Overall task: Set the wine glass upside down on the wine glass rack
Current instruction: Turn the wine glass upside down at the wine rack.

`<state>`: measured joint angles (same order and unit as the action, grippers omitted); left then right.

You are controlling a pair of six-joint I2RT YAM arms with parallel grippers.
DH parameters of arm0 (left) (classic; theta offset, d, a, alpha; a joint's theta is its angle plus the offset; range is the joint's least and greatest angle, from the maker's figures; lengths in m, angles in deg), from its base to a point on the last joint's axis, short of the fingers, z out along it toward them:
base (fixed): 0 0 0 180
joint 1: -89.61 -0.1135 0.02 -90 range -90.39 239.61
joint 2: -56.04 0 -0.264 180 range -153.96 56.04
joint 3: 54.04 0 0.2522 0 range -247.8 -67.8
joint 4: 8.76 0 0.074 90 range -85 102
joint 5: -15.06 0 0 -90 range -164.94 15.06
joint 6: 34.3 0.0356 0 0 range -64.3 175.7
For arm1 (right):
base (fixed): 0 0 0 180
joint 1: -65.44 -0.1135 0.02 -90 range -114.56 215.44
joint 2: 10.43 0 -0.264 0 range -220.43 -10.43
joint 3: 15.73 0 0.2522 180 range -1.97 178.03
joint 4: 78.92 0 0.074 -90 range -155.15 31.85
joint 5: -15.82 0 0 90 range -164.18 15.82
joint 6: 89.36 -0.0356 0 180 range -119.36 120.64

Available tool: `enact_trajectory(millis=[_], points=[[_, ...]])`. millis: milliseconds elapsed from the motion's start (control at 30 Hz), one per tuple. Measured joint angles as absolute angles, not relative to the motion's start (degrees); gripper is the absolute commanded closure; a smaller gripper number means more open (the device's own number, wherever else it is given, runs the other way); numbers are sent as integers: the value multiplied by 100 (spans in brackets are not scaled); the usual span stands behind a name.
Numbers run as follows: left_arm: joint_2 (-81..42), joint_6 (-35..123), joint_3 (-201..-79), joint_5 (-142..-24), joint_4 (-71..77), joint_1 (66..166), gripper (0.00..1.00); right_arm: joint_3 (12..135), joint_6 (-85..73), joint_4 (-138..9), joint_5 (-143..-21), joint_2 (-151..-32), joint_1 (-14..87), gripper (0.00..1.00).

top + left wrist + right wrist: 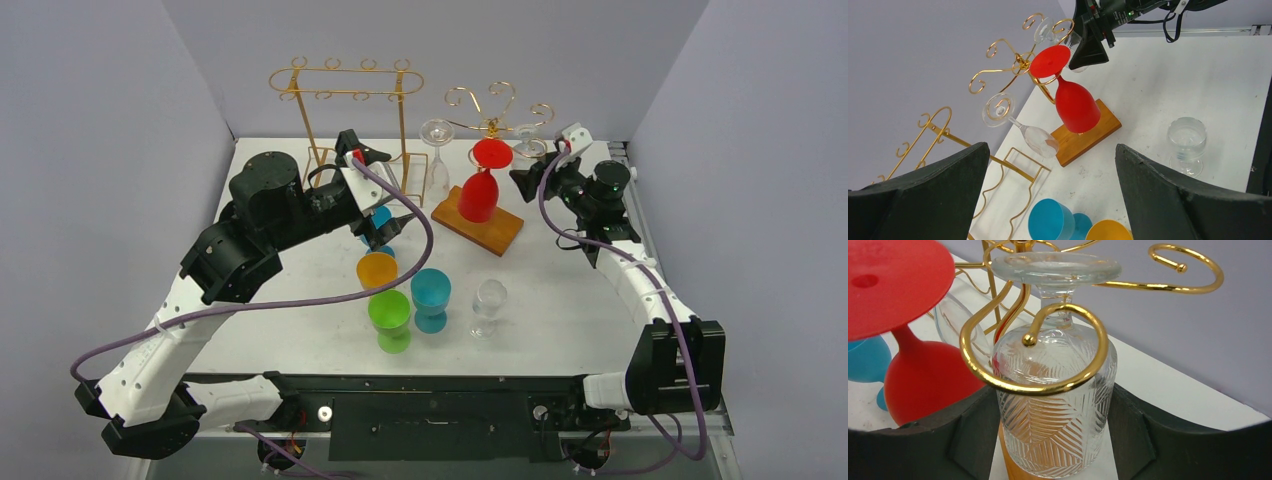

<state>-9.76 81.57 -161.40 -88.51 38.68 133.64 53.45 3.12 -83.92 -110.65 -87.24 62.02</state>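
Observation:
A clear patterned wine glass (pixel 1053 390) is upside down, its stem behind a gold hook (pixel 1033 382) of the tree-shaped rack (pixel 490 108) on a wooden base (pixel 478 222). My right gripper (pixel 1053 412) is shut on its bowl, one finger against each side; it also shows in the top view (pixel 530 180). A red glass (pixel 480 190) and a smooth clear glass (pixel 437 135) hang upside down on the same rack. My left gripper (pixel 1050 150) is open and empty, above a blue glass (pixel 1053 220) left of the rack.
A tall gold bar rack (pixel 345 85) stands at the back left. Orange (pixel 377 270), green (pixel 390 318) and teal (pixel 431 295) glasses and an upright clear glass (pixel 489 303) stand mid-table. Grey walls enclose the table.

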Motion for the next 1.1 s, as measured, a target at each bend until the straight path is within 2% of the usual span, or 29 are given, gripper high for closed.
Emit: enact_trajectory(millis=[1100], points=[[-984, 8119, -16095, -8824, 3837, 13364, 5, 4381, -269, -9686, -11231, -8248, 6248, 91]])
